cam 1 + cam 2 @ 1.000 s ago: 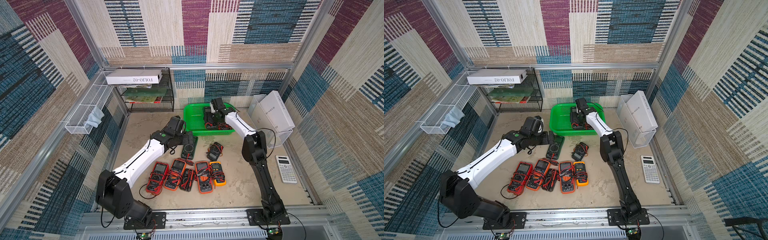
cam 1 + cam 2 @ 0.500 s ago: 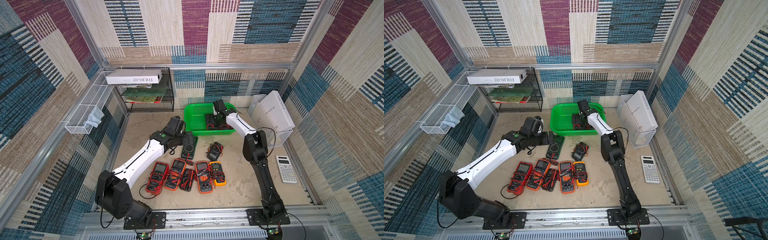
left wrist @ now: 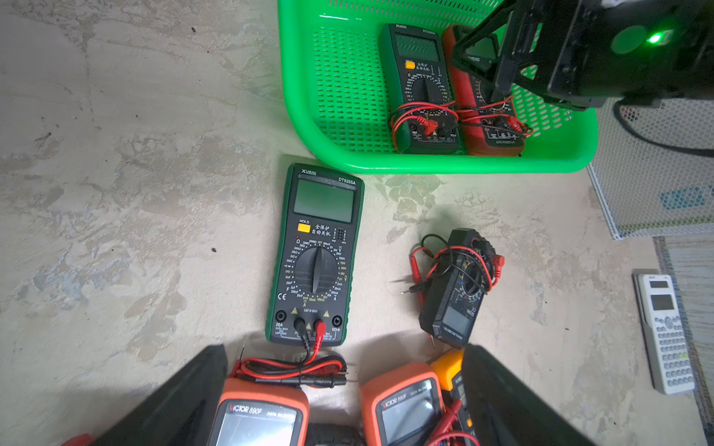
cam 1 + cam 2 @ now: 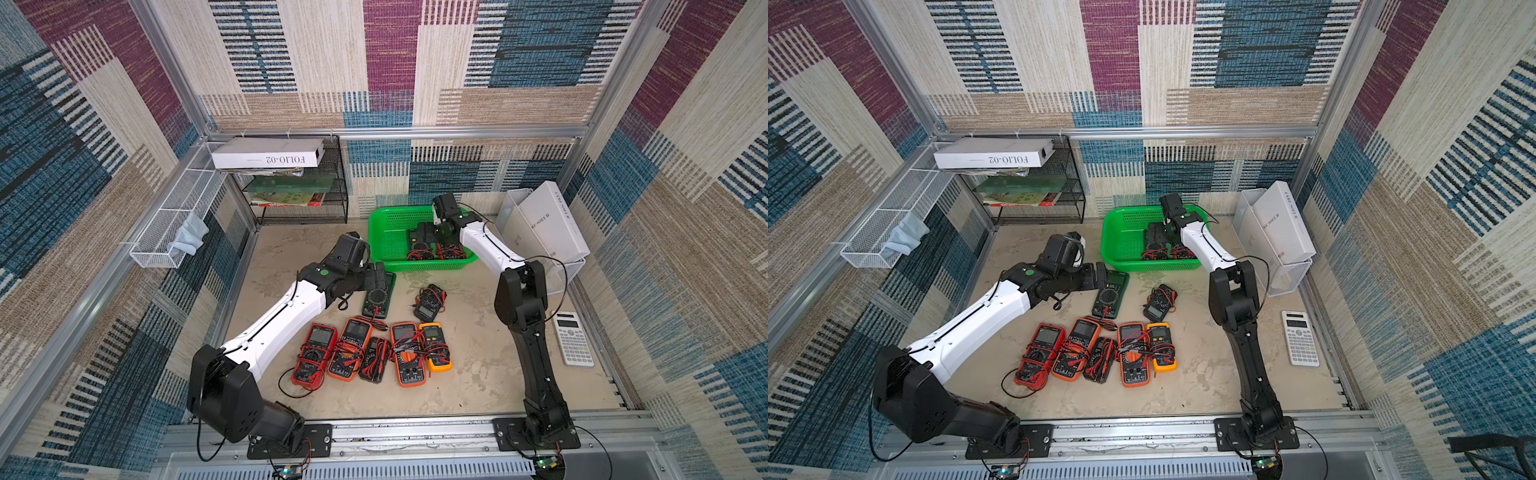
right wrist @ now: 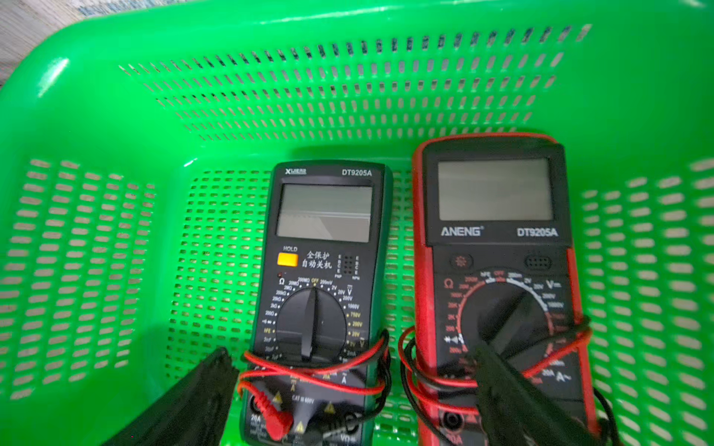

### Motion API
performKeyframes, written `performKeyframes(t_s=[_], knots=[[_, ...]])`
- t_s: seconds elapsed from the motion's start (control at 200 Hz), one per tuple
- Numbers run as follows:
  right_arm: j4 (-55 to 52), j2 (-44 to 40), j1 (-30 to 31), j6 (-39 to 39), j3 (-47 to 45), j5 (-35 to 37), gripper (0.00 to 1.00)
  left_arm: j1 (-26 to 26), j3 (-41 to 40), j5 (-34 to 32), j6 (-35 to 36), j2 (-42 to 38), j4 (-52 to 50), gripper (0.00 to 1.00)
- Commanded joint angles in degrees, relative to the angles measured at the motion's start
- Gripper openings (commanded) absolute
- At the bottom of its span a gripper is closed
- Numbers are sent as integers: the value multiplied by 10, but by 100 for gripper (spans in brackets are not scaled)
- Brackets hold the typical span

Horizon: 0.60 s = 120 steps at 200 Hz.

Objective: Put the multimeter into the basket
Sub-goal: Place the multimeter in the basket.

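Observation:
The green basket (image 4: 386, 232) (image 5: 96, 135) stands at the back of the table. Two multimeters lie flat in it, side by side: a dark green one (image 5: 320, 270) and a red one (image 5: 498, 251), each wrapped in its leads. My right gripper (image 4: 424, 237) (image 5: 351, 353) hangs open just above the dark green one, fingers clear of its sides. Another dark green multimeter (image 4: 379, 295) (image 3: 317, 255) lies on the table in front of the basket. My left gripper (image 4: 380, 274) (image 3: 344, 353) is open above its near end, holding nothing.
A small black multimeter (image 4: 430, 299) lies right of the green one. Several orange, red and yellow meters (image 4: 374, 353) form a row nearer the front. A calculator (image 4: 573, 338) lies at the right edge, a white mesh bin (image 4: 557, 270) behind it, a black rack (image 4: 299, 191) back left.
My right gripper's jaws have spread wide, letting go of the dark green multimeter in the basket. The left arm has not moved.

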Motion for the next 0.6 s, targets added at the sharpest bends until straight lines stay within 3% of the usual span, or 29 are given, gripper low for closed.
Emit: performKeyframes(t_s=[0.0, 0.2, 0.596], knots=[[12, -35, 4, 7, -25, -1, 99, 0, -7, 1, 2, -11, -9, 99], [46, -139, 24, 16, -142, 3, 100, 1, -36, 4, -5, -32, -10, 99], [129, -363, 75, 90, -485, 17, 99, 0, -99, 16, -12, -65, -8, 99]])
